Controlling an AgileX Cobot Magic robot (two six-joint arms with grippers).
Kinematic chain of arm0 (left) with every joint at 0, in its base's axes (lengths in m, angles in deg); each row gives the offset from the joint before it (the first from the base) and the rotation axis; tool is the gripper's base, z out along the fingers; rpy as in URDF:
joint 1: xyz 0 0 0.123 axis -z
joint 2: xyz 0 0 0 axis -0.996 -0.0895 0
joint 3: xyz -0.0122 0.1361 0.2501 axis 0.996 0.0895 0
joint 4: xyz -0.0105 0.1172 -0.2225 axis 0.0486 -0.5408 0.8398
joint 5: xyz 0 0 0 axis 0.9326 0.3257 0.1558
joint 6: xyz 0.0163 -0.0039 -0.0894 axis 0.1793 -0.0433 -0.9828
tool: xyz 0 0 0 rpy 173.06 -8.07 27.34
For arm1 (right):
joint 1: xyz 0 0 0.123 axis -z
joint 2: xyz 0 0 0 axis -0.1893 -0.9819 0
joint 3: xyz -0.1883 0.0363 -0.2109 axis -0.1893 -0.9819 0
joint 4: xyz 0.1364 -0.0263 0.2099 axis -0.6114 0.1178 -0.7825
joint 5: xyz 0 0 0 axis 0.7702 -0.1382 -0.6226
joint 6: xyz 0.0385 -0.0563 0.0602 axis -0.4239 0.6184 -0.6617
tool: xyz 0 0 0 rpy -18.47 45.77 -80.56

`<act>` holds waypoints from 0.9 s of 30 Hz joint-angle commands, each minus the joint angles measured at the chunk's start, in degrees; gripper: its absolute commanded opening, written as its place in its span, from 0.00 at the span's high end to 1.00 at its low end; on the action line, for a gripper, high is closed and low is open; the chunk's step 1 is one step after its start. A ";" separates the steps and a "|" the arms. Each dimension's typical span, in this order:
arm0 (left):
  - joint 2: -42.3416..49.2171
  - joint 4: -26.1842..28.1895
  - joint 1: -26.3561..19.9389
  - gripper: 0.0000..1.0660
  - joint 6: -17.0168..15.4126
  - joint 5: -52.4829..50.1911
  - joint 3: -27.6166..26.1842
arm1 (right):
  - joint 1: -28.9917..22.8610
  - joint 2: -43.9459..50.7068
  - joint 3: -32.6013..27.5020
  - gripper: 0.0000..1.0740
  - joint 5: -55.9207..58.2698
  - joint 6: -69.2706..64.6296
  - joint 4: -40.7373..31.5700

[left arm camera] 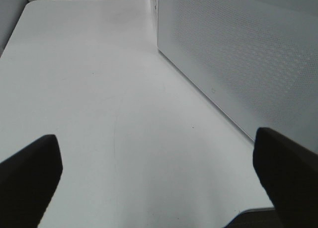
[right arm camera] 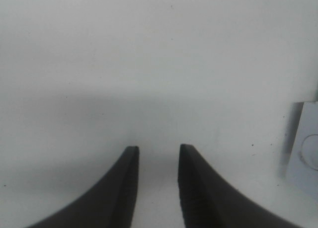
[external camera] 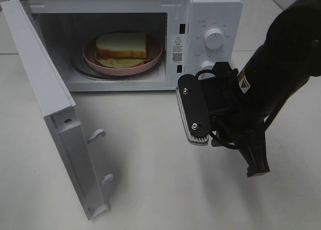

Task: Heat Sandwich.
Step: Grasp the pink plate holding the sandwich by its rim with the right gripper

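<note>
Sitting inside the microwave [external camera: 215, 12], the sandwich [external camera: 122, 44] lies flat on the pink plate [external camera: 156, 55], mid-cavity, well placed for heating, I'd judge. Its long axis runs across the microwave's mouth, one tan crust edge facing the opening, filling peeking out below. The door [external camera: 45, 89] hangs wide, so shutting it looks like the next job. In front of the microwave's dials [external camera: 214, 38], the right gripper [right arm camera: 158, 151] shows jaws slightly parted, empty. Beside the microwave's perforated side wall, the left gripper [left arm camera: 155, 138] spreads wide over the desk [external camera: 150, 165], holding nothing.
</note>
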 commanded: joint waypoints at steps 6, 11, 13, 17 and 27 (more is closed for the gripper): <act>0.29 0.34 -0.11 0.06 0.11 -0.80 0.11 | -0.06 0.40 0.46 0.19 -7.85 3.15 0.17; 0.29 0.34 -0.11 0.06 0.11 -0.80 0.11 | -0.06 -0.29 0.57 0.08 -8.77 3.15 0.17; 0.29 0.34 -0.11 0.06 0.11 -0.80 0.11 | -0.06 -0.57 0.69 0.08 -8.65 3.15 0.23; 0.29 0.34 -0.11 0.06 0.11 -0.80 0.11 | -0.06 -2.35 1.95 0.09 -8.25 3.15 0.23; 0.29 0.34 -0.11 0.06 0.11 -0.80 0.11 | -0.06 -7.56 8.14 0.13 -7.73 3.15 0.40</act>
